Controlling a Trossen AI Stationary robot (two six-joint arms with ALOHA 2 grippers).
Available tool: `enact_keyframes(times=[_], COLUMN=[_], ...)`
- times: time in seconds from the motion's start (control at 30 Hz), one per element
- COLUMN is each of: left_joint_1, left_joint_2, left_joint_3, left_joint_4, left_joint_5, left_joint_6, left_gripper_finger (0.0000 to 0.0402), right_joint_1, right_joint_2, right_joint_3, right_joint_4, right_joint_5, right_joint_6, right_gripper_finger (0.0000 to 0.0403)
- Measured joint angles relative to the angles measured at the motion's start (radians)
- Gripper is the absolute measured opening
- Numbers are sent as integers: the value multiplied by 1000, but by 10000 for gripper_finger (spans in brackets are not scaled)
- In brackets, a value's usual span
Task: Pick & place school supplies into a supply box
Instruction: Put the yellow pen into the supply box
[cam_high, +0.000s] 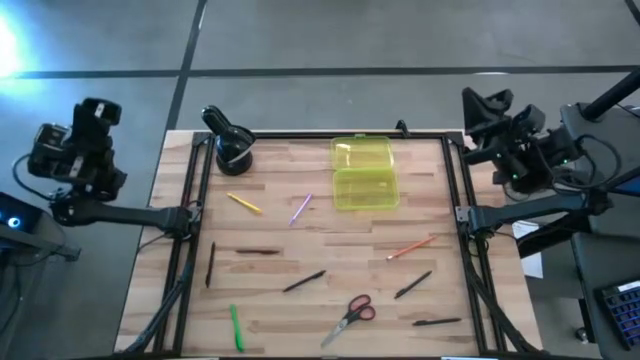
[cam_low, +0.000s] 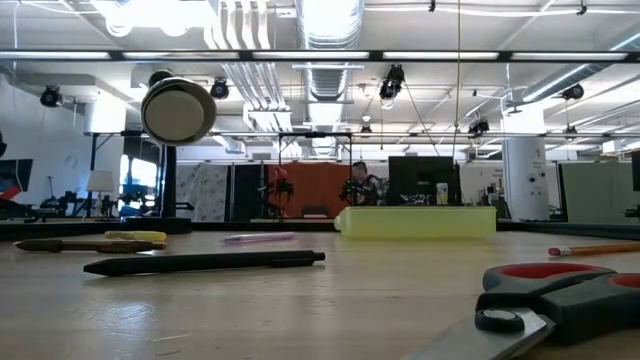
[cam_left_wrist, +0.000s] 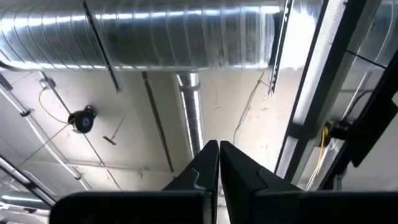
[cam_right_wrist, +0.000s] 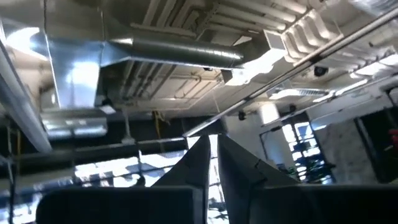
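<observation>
The yellow-green supply box (cam_high: 366, 189) sits at the table's far middle, its hinged lid (cam_high: 362, 153) lying open behind it. The school supplies lie loose on the wood: a yellow pen (cam_high: 244, 203), a pink-purple pen (cam_high: 300, 208), an orange pencil (cam_high: 412, 247), a green pen (cam_high: 236, 328), several black pens such as one (cam_high: 304, 282) near the middle, and red-handled scissors (cam_high: 350, 315) near the front edge. My left gripper (cam_left_wrist: 218, 148) is raised beyond the table's left edge, shut, pointing at the ceiling. My right gripper (cam_right_wrist: 212, 140) is raised beyond the right edge, shut and empty.
A black round cup-like stand (cam_high: 232, 145) sits at the far left corner. A black frame (cam_high: 455, 190) runs along the table's sides. In the low view a black pen (cam_low: 205, 262) and the scissors (cam_low: 560, 295) lie nearest, with the box (cam_low: 415, 222) behind them.
</observation>
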Motion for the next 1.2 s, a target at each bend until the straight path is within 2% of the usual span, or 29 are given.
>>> enact_keyframes(times=[0.1,0.17,0.27,0.43,0.73,0.83,1.0,1.2], left_joint_1=[0,0,0,0,-1,0,0,-1], left_joint_2=[88,133,191,306,488,529,568,566], left_joint_3=[92,152,251,423,685,738,766,795], left_joint_4=[-24,-104,-313,-684,-1211,-1335,-1442,-1546], left_joint_5=[-4,-6,-16,-149,-226,-256,-241,-239], left_joint_6=[-48,-51,-59,-86,-131,-91,33,-16], left_gripper_finger=[0,0,0,0,0,0,0,0], right_joint_1=[0,0,0,0,0,0,0,1], right_joint_2=[0,-1,-2,-1,6,13,35,90], right_joint_3=[42,75,132,225,390,416,432,428], right_joint_4=[-93,-171,-327,-621,-1094,-1158,-1170,-1171], right_joint_5=[0,0,0,-2,-155,-161,-271,-333], right_joint_6=[26,63,84,150,295,348,447,580], right_gripper_finger=[22,22,22,22,22,22,24,51])
